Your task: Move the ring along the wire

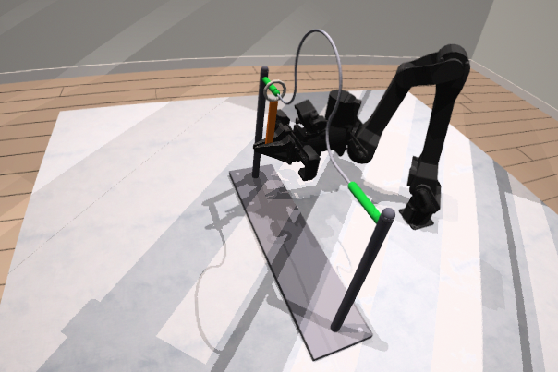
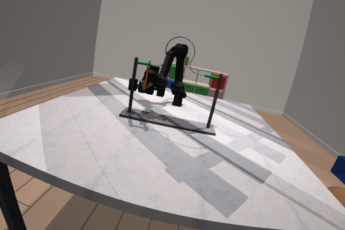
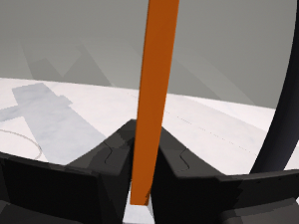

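Observation:
The ring (image 1: 276,81) (image 2: 148,61) is around the inner end of the far green part (image 1: 268,83) (image 2: 141,63), close to where the thin grey wire (image 1: 340,68) (image 2: 180,36) begins. Whether it touches the wire cannot be told. Its orange handle (image 1: 272,121) (image 2: 146,77) (image 3: 155,99) points down, slightly tilted. My gripper (image 1: 262,145) (image 3: 142,127) is shut on the handle's lower part, beside the far post (image 1: 260,128) (image 2: 131,93) (image 3: 286,113). The other green part (image 1: 365,202) (image 2: 212,76) meets the near post (image 1: 362,271) (image 2: 215,102).
The grey wire rises in a tall loop between the green parts, and in the top view it crosses in front of my arm. A flat base plate (image 1: 300,253) (image 2: 171,122) carries both posts on the marble table. Shelves stand in the background.

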`<state>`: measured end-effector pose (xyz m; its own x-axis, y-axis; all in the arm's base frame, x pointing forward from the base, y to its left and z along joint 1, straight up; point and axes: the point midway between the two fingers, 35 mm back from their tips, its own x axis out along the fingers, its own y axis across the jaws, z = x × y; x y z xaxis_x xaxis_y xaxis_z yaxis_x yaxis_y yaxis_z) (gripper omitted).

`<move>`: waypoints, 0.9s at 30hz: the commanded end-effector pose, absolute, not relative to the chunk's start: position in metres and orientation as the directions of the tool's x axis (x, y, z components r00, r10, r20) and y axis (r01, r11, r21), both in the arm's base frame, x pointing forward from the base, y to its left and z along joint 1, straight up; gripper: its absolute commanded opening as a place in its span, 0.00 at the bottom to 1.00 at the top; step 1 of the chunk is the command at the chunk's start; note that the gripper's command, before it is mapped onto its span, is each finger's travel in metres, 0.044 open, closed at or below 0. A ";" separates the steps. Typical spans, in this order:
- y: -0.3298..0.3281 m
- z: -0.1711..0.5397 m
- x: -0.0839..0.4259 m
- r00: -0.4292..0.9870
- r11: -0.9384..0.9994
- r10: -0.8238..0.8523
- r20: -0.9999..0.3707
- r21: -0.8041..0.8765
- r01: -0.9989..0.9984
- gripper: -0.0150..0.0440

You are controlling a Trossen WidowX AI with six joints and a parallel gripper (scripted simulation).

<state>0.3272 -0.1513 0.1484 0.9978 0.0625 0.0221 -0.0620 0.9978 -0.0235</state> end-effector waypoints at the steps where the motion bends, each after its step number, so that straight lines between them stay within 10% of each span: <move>1: -0.146 0.147 0.326 0.998 0.998 0.060 0.018 -0.016 -0.060 0.00; 27: -0.113 0.146 0.324 0.998 0.997 0.063 0.019 0.046 -0.064 0.00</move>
<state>0.3261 -0.1196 0.1477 0.9976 0.0660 0.0208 -0.0664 0.9976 0.0202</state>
